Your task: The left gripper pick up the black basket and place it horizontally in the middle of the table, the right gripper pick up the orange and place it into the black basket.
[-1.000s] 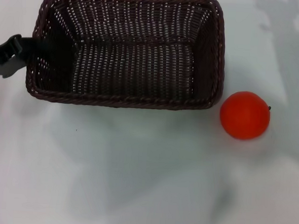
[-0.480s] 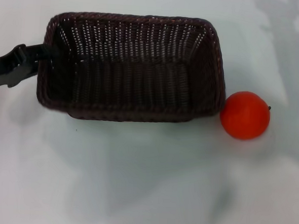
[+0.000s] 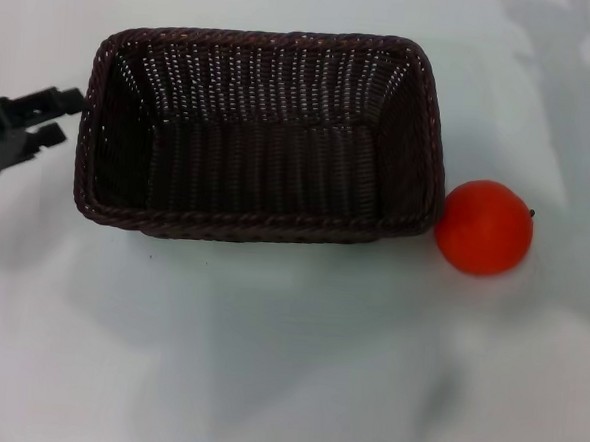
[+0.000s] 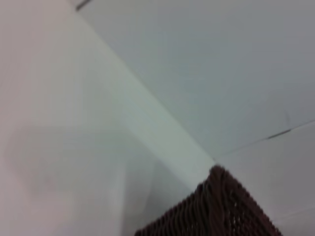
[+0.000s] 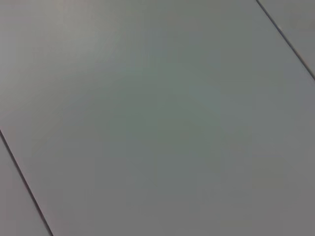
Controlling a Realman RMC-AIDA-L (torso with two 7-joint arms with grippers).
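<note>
black basket (image 3: 260, 134) set on counter (image 3: 267, 350) | left hand (image 3: 25, 129) released (apart from rim) | next: right hand, unseen, grasps orange (image 3: 483, 228)

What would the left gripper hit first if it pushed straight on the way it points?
Most likely the black basket: the left gripper, open, points at its short left wall, just apart; height is unclear.

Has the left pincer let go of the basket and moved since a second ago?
Yes. The left pincer is open, just off the basket's left end, having pulled left. The orange has not moved.
</note>
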